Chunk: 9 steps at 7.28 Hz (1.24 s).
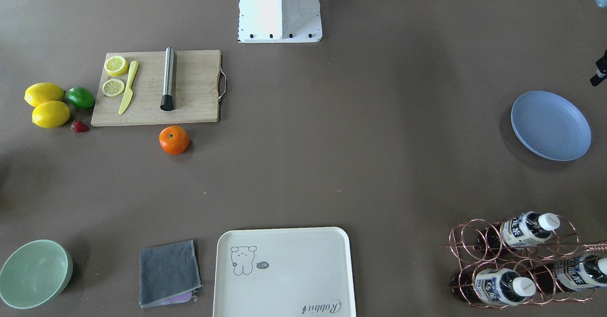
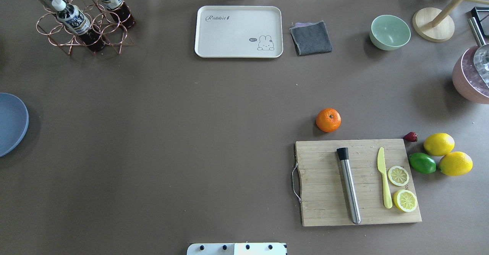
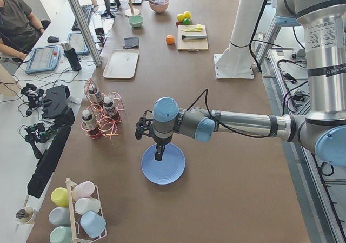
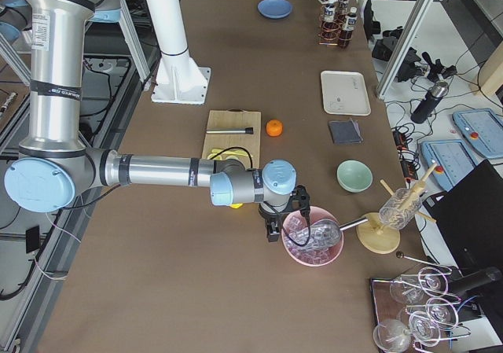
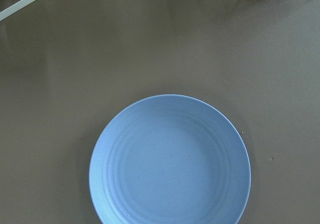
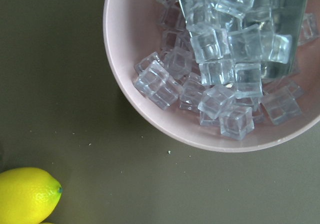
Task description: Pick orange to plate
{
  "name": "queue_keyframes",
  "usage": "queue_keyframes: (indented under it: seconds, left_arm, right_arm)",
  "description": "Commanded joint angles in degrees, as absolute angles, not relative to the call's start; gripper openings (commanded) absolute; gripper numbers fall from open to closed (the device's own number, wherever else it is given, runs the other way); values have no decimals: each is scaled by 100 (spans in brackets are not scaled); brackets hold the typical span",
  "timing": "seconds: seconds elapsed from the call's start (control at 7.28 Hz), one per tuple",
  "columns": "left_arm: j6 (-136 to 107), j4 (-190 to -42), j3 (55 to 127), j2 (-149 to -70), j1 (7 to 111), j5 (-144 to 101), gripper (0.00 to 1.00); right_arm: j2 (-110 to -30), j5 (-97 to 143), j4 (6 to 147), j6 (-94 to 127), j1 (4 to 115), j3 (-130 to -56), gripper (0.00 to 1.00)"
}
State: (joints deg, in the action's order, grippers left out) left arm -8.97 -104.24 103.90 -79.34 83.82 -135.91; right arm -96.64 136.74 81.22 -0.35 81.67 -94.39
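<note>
The orange (image 2: 328, 120) lies on the brown table just beyond the far edge of the wooden cutting board (image 2: 355, 181); the front-facing view shows the orange (image 1: 174, 140) untouched. The pale blue plate (image 1: 550, 125) sits bare at the table's left end, and the left wrist view looks straight down on this plate (image 5: 170, 161). My left gripper (image 3: 158, 153) hangs over the plate's (image 3: 163, 164) rim, far from the orange (image 3: 170, 39). My right gripper (image 4: 271, 231) hovers at the table's right end beside a pink bowl. I cannot tell whether either gripper is open or shut.
On the board lie a metal muddler (image 2: 348, 184), a yellow knife and two lemon slices. Two lemons (image 2: 447, 154), a lime and a strawberry sit right of it. The pink bowl (image 6: 150, 109) holds ice cubes. A cream tray (image 2: 238, 31), grey cloth, mint bowl (image 2: 389, 31) and bottle rack (image 2: 80, 18) line the far edge.
</note>
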Motion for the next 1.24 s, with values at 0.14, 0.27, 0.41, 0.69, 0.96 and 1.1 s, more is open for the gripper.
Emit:
queue_keyframes:
  seconds: [0.14, 0.27, 0.41, 0.69, 0.96, 1.1]
  left_arm:
    - [-888, -10424, 10380, -8033, 8402, -13588, 95]
    - [-879, -10441, 10389, -7981, 8420, -13588, 96]
    - [-940, -10433, 10467, -7954, 8516, -13579, 97]
    - [-941, -10354, 10389, -8024, 8534, -13632, 97]
    - [-897, -10344, 10371, -7981, 8543, -13632, 97]
    - [-888, -10371, 10371, -7954, 8543, -13632, 97]
  right_arm:
    - [-9545, 13457, 8121, 17, 8165, -9404, 100]
    - [-9562, 13482, 8130, 122, 8165, -9396, 100]
    - [-9554, 13491, 8121, 471, 8165, -9396, 100]
    - [-9545, 13613, 8095, 448, 8165, -9430, 100]
    - [-9554, 13711, 8077, 431, 8174, -9431, 100]
    - [-9562, 13702, 8086, 431, 8174, -9396, 100]
